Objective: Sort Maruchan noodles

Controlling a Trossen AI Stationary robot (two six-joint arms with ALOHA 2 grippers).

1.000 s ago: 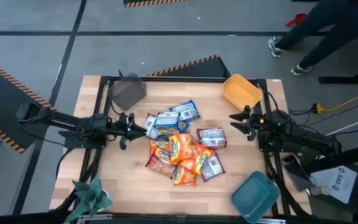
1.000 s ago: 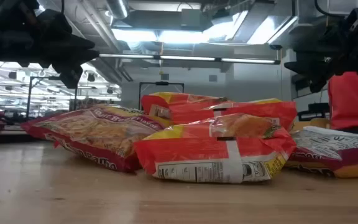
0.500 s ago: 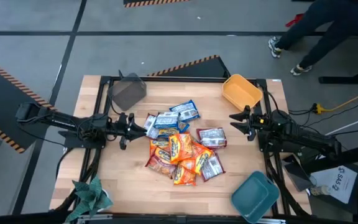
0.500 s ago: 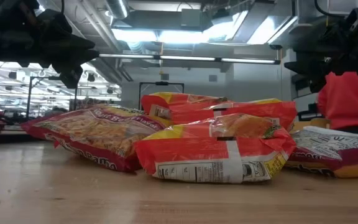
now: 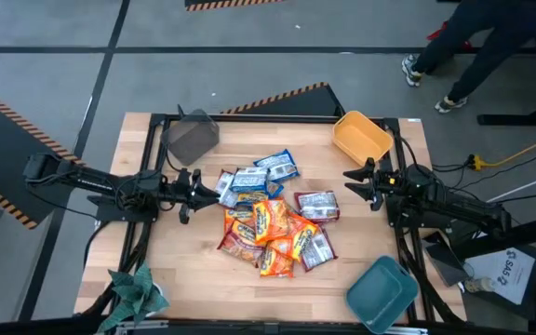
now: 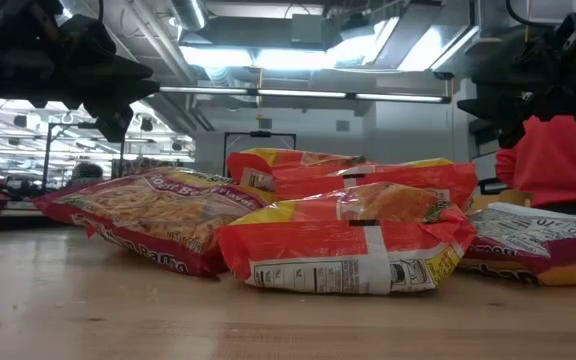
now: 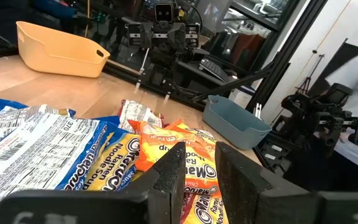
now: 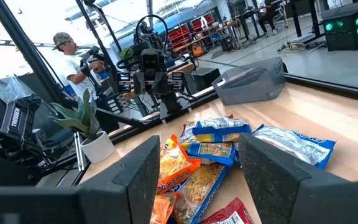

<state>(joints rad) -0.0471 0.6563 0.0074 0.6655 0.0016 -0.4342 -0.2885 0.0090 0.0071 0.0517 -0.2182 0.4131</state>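
The Maruchan noodles (image 5: pixel 273 219) lie in one loose, overlapping heap on the middle of the wooden table (image 5: pixel 184 270): blue packets (image 5: pixel 254 177) on the far side, orange ones (image 5: pixel 268 233) in the middle and near side, silver-grey ones (image 5: pixel 317 205) on the right. My left gripper (image 5: pixel 201 192) hovers level just left of the heap, slightly open and holding nothing; its fingers (image 7: pixel 169 180) point at the packets (image 7: pixel 104 155). My right gripper (image 5: pixel 354 184) hovers level right of the heap, half open and holding nothing, facing the packets (image 8: pixel 216 143).
A grey bin (image 5: pixel 192 138) stands at the far left corner, a yellow bin (image 5: pixel 361 137) at the far right, a teal bin (image 5: pixel 382 293) at the near right. A potted plant (image 5: pixel 136 293) sits at the near left corner. A person (image 5: pixel 491 33) is beyond the far right.
Both arms and all the packets have kept still. Only the person in red behind the table's right side has shifted a little.
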